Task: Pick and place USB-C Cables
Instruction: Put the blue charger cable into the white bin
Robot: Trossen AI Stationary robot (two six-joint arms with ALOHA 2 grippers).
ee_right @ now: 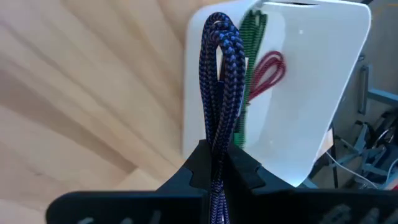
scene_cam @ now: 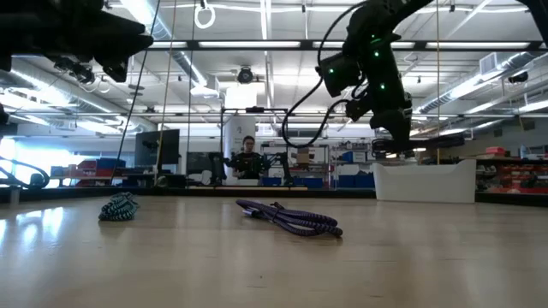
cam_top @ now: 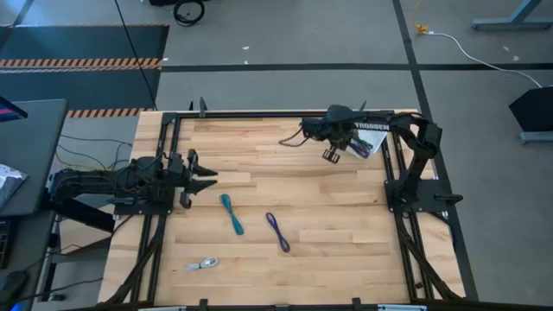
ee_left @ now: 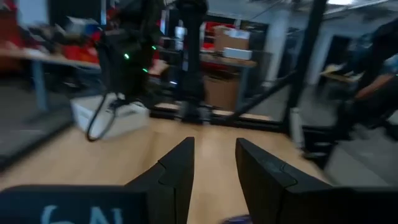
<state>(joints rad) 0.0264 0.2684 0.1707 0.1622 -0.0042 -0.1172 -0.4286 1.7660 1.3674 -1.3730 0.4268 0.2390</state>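
Upper right of the high view, the right gripper [ee_right: 217, 163] pinches a braided purple cable [ee_right: 219, 81] above the white rounded tray [ee_right: 311, 93], and it could snag or spill over the rim on release.

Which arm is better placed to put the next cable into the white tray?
Right: the right gripper is shut on a purple braided cable beside the white tray; the left gripper is far.

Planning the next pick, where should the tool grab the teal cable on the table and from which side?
Grip the teal cable across its thin middle, coming straight down from above: it lies flat on the bare table, a narrow bundle running lengthwise, so jaws should close across its width.
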